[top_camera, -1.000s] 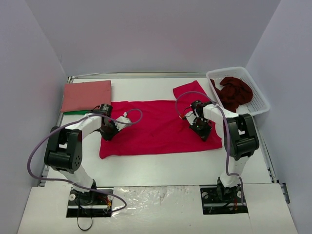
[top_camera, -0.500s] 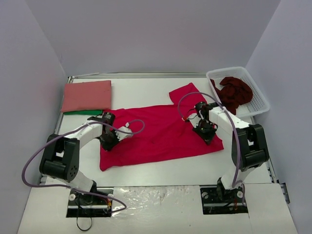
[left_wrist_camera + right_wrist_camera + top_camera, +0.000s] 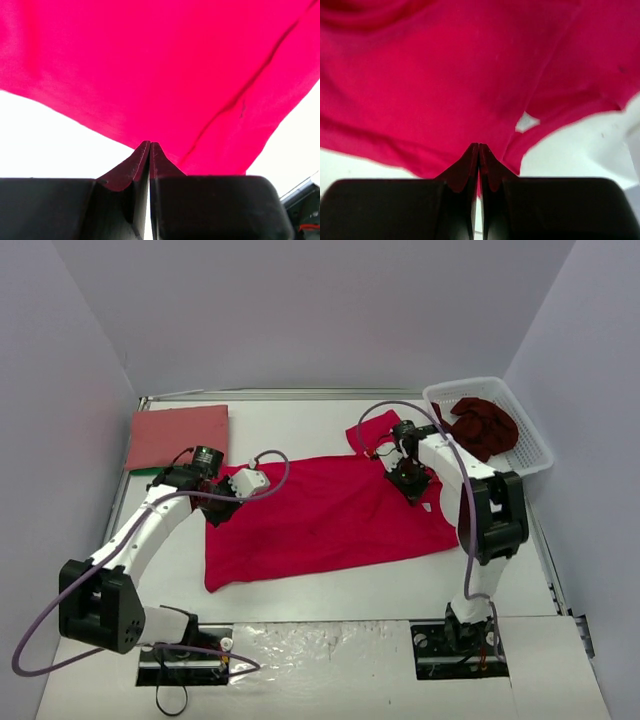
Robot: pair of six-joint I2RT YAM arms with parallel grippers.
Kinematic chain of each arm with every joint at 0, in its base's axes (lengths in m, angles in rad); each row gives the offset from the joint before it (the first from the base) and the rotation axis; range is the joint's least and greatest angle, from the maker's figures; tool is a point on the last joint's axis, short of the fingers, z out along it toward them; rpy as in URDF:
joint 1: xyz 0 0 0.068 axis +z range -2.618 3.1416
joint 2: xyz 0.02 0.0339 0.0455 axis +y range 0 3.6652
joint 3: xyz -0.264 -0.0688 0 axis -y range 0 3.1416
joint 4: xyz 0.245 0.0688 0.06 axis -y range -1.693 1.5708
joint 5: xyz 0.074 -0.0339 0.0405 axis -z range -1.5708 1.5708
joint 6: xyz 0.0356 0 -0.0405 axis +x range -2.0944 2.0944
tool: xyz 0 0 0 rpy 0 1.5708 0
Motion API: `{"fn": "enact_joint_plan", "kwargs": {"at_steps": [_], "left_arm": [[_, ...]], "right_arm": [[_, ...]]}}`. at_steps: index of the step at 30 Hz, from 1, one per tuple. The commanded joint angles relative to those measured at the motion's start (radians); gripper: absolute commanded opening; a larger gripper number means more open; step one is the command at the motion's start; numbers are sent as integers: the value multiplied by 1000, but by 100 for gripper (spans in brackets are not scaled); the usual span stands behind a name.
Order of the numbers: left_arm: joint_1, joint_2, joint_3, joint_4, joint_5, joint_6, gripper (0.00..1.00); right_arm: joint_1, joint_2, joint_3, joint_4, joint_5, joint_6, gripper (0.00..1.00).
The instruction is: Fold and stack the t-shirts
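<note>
A bright crimson t-shirt (image 3: 330,515) lies spread across the middle of the table, and its cloth fills both wrist views (image 3: 165,70) (image 3: 445,80). My left gripper (image 3: 217,508) (image 3: 150,144) is shut and empty above the shirt's left side. My right gripper (image 3: 410,482) (image 3: 479,146) is shut on a pinch of cloth at the shirt's right side, just below the sleeve (image 3: 375,430). A dull salmon-red t-shirt (image 3: 178,435) lies folded flat at the back left. A dark maroon t-shirt (image 3: 482,428) is bunched up in the basket.
The white lattice basket (image 3: 536,448) stands at the back right corner. A strip of green (image 3: 140,470) shows under the near edge of the salmon shirt. Bare white table (image 3: 330,585) runs between the crimson shirt and the arm bases.
The left gripper has risen, and the right gripper has moved toward the back of the table. The left arm has stretched out, and the shirt's right near corner has stayed in place.
</note>
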Motion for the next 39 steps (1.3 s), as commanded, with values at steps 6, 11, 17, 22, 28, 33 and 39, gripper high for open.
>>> {"fn": "enact_joint_plan", "kwargs": {"at_steps": [6,11,17,22,28,33,39], "left_arm": [[-5,-160,100,-69,10,-106,3],[-2,-228,83,-53,-19,-131,3],[8,-285,78,-60,-25,-134,4],[13,-276,97,-72,16,-150,4],[16,-240,103,-67,55,-161,4],[22,-181,121,-26,38,-152,26],[108,-26,244,-3,178,-144,52]], "right_arm": [[-7,190,67,3,-44,4,0],[-7,178,-25,30,-47,-15,0],[-7,92,-213,66,-21,-33,0],[-9,21,-318,63,8,-47,0],[-13,-20,-345,56,22,-58,0],[-15,-66,-192,-37,-61,-64,0],[-16,-127,69,-207,-230,-98,16]]}}
